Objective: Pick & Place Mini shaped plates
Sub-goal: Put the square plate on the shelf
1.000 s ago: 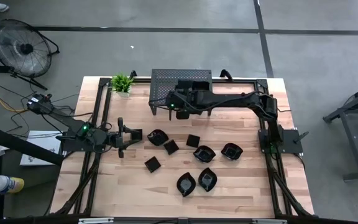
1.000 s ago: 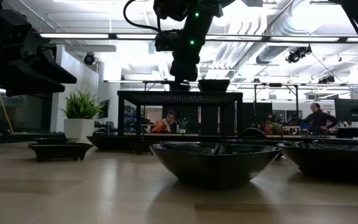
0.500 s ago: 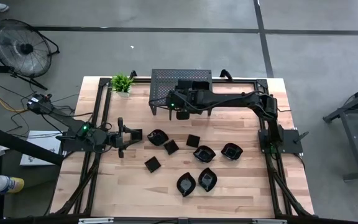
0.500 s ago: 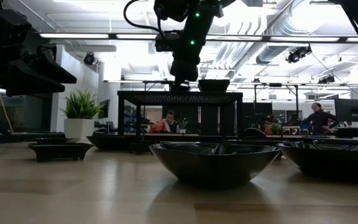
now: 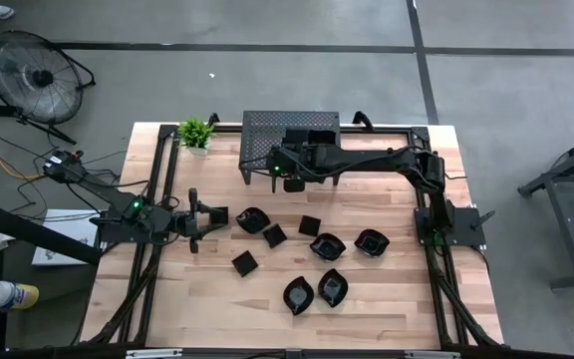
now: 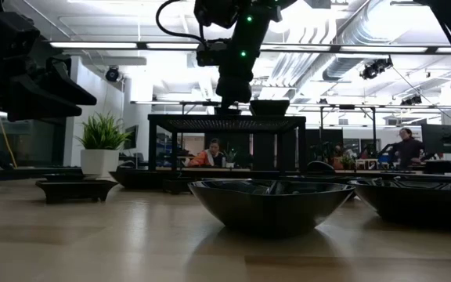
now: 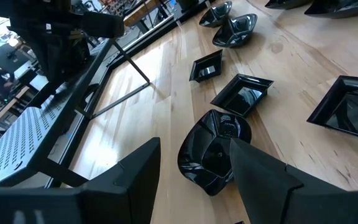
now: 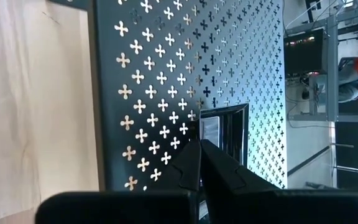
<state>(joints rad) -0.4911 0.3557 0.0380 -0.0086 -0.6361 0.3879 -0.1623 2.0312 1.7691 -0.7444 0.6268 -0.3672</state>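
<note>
Right hand [image 8: 199, 163] pinched shut, empty, over the perforated stand [image 5: 290, 127] beside a square plate [image 8: 224, 134] on it. Left hand [image 7: 191, 171] open, low over a roundish plate [image 7: 213, 149]. Other mini plates [image 5: 328, 244] scattered mid-surface [image 5: 207, 289].

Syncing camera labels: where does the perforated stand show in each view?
High: perforated stand at the table's far edge, centre, partly under the right arm.
Low: stand mid-picture, behind the plates, seen edge-on.
Left wrist: its grid top at the picture's left edge.
Right wrist: fills most of the frame, a square plate on it.
Shared landmark: the potted plant beside the stand, also in low.
</note>
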